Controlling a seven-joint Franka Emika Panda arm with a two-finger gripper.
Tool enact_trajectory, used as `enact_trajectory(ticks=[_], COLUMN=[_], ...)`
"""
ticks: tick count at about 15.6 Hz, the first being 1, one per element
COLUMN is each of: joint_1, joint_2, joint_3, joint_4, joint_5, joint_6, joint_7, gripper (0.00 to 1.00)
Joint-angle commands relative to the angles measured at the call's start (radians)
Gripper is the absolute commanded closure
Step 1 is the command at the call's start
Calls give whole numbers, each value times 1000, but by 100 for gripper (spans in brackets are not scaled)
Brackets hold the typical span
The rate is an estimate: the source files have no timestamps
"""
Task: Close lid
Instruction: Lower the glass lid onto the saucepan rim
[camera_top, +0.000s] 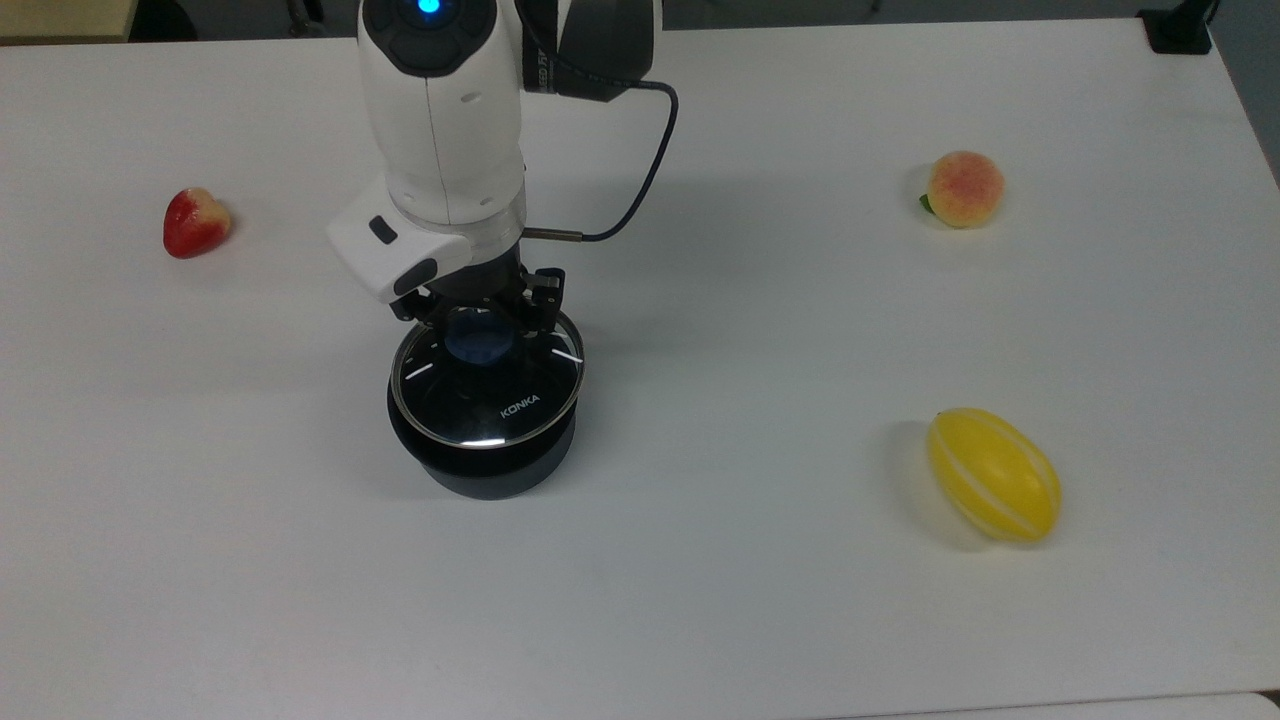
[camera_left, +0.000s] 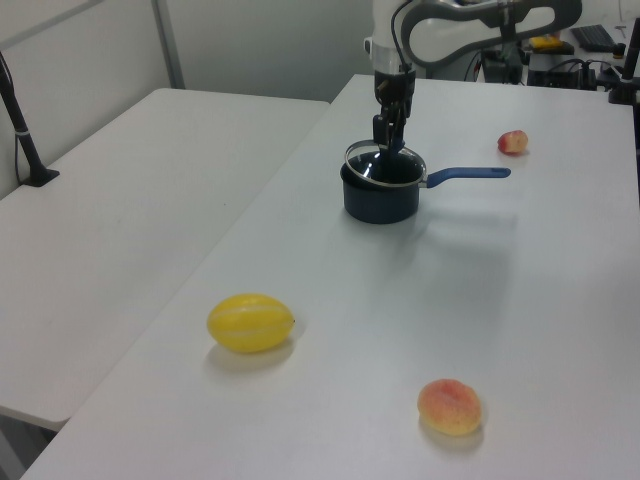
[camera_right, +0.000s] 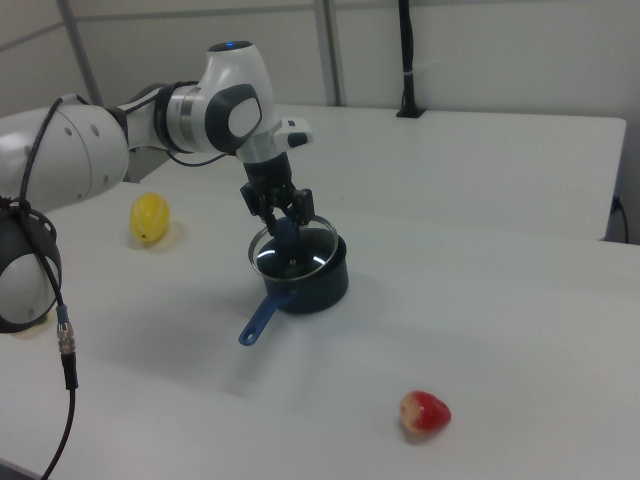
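1. Claw (camera_top: 482, 322) closed on the blue knob (camera_top: 478, 338) of the lid (camera_top: 487, 385), fingers pinching it from either side; same grip seen in the right view (camera_right: 285, 215).
2. Lid over the mouth of the black saucepan (camera_top: 487, 462), its metal rim roughly matching the pan's rim; slightly tilted in the right view, low edge toward the right view's left. Cannot tell whether fully seated.
3. Saucepan's blue handle (camera_left: 468, 175) sticking out toward the left view's right, flat over the bench (camera_top: 760, 600).
4. Strawberry (camera_top: 194, 221) well apart from the pan, near the bench edge at the top view's left.
5. Peach (camera_top: 963, 188) and yellow melon (camera_top: 993, 475) far off at the top view's right, both near that edge.
6. Wide bare bench all round the pan, with most room toward the top view's bottom and right.
7. Black cable (camera_top: 640, 190) looping off the wrist, above the bench at the top view's right of the arm.
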Motion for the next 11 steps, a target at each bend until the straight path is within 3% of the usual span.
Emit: enact_trajectory(ticks=[1, 11], joint_1=[9, 9], joint_2=[7, 13], joint_3=[-6, -6], joint_4=[13, -6], joint_5=[-17, -46], joint_6=[33, 34], joint_7=[22, 18], gripper=[79, 79])
